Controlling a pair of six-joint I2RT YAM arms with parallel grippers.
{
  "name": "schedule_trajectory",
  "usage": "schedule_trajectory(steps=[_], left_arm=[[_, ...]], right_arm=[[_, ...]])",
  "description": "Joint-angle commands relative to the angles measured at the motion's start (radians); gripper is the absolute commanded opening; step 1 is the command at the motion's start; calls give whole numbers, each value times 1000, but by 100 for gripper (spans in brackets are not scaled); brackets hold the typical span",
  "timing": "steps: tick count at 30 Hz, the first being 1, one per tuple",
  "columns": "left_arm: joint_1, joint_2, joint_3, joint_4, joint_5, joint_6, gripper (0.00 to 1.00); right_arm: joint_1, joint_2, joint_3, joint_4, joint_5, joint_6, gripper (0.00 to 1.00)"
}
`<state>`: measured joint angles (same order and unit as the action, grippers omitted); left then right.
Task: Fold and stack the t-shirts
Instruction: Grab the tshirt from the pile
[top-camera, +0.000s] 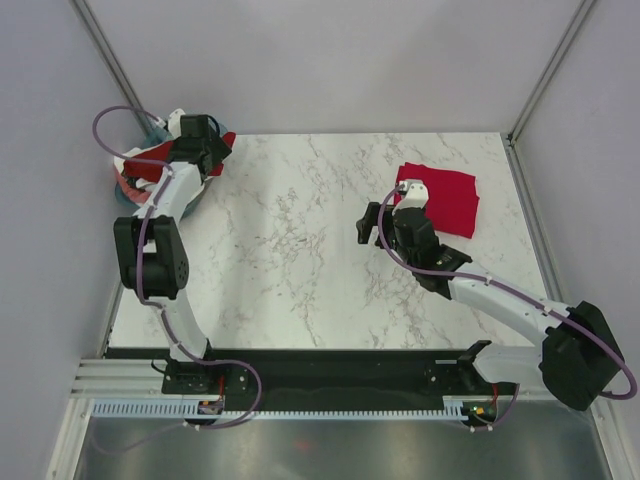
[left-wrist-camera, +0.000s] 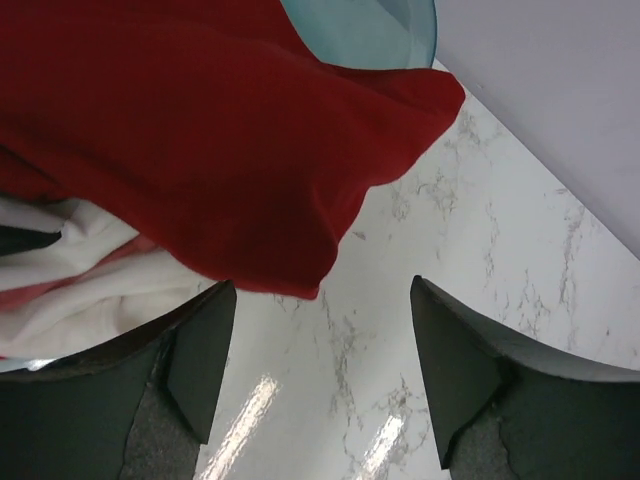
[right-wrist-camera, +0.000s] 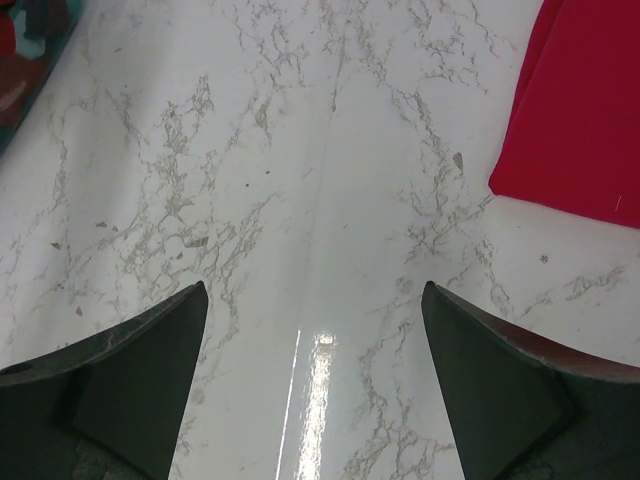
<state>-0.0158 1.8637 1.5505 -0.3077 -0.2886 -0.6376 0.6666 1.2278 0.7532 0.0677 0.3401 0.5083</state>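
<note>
A dark maroon-red t-shirt (left-wrist-camera: 200, 130) hangs over the rim of the teal basin (left-wrist-camera: 370, 30), with a white shirt (left-wrist-camera: 90, 285) bunched under it. My left gripper (left-wrist-camera: 320, 285) is open and empty just below the maroon shirt's hanging edge, above the marble table. In the top view it (top-camera: 212, 152) sits at the basin (top-camera: 122, 197) at the back left. A folded crimson-pink t-shirt (top-camera: 445, 198) lies at the back right; it also shows in the right wrist view (right-wrist-camera: 580, 120). My right gripper (top-camera: 372, 222) is open and empty, just left of that shirt, over bare table (right-wrist-camera: 314, 285).
The basin of shirts stands at the table's back left corner against the wall. Grey walls close the table at the back and sides. The arms' bases and a black rail run along the near edge (top-camera: 330, 365).
</note>
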Motion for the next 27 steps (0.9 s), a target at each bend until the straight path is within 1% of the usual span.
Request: schedule_trajectory(steps=[1,3,6,7,8,9,11,13,18,19,21,22,24,25,27], left_arm=[[0,84,127,-57,-43,74,77],[4,138,192,-77,-52,88,67],[11,184,246,-83,-37,128,41],[14,187,250,-90,-35,139,23],[14,189,256,-96,-41,141,9],[13,178,260,-105,-53,136,2],[14,151,240,-120,-111,124,2],[14,79,220,-120,-150,119,2],[14,-127,154,-119,-152,113,2],[14,-197,154,-119,-118,105,2],[13,-279,157,-119,-68,87,2],[14,-364,155,-117,-25,47,2],[13,-441,154,-104,23,-32,2],[11,-478,158,-97,101,-57,2],[-15,-553,189,-97,169,-129,2]], right_arm=[[-2,-28,12,12,20,2,97],[-2,-33,12,11,27,1,97],[-2,-44,9,9,42,-4,96],[-2,-42,8,11,48,-2,96],[-2,-39,8,11,50,-2,96],[-2,-36,8,11,50,-2,96],[-2,-21,12,11,47,-2,96],[-2,-10,15,11,43,-1,96],[-2,19,23,12,54,-5,95],[-2,21,21,14,57,-8,95],[-4,22,21,12,68,-13,94],[-5,21,20,14,76,-16,94],[-2,24,20,14,76,-16,94],[-5,25,20,15,79,-16,94],[-5,36,24,14,77,-16,94]])
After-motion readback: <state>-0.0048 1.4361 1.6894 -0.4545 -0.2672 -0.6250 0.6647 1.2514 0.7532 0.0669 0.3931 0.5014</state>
